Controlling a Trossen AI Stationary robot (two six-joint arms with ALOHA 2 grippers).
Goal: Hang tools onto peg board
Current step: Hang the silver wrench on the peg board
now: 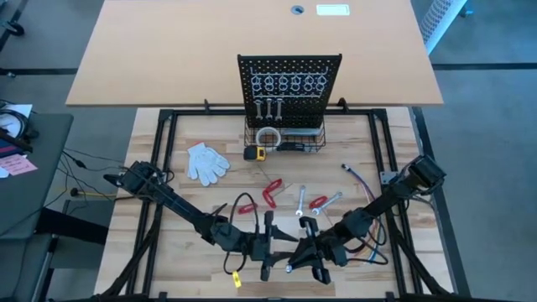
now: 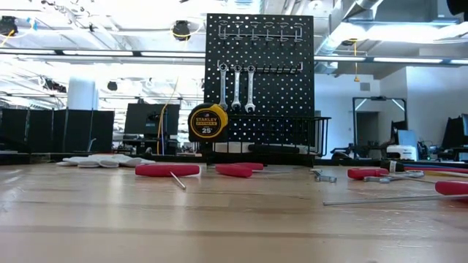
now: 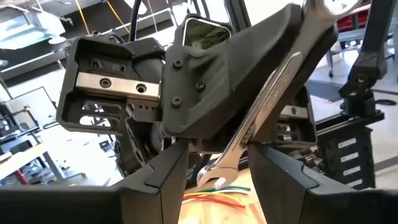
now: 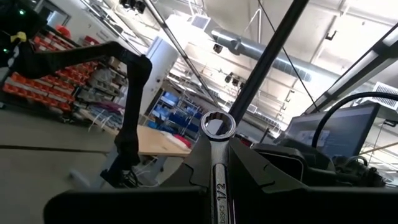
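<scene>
Over the table's near edge, my right gripper (image 1: 302,250) (image 4: 217,146) is shut on a silver wrench (image 3: 261,106) marked 1/2. My left gripper (image 1: 275,246) (image 3: 217,152) faces it, open. The wrench's open-jaw end (image 3: 210,180) passes between the left fingers, close to one finger (image 3: 267,162); I cannot tell whether it touches. The black peg board (image 1: 289,84) (image 2: 259,73) stands upright at the far side, with three wrenches (image 2: 236,88) hanging from hooks by their ring ends. Red-handled hex keys and loose wrenches (image 1: 302,201) lie flat on the table. My right gripper pinches the wrench's shaft (image 4: 219,171) between its two fingers, just below the ring end (image 4: 217,124), which sticks out past the fingertips. The fingers lie along the shaft and slant upward. The wrench is lifted clear of the table, tilted, with its ring end up.
A white glove (image 1: 205,162) lies at the left. A yellow tape measure (image 1: 256,153) (image 2: 208,121) sits by the black wire basket (image 1: 285,141) at the board's base. Coloured wires (image 1: 357,176) lie at the right. More red-handled tools (image 1: 319,201) lie near the middle.
</scene>
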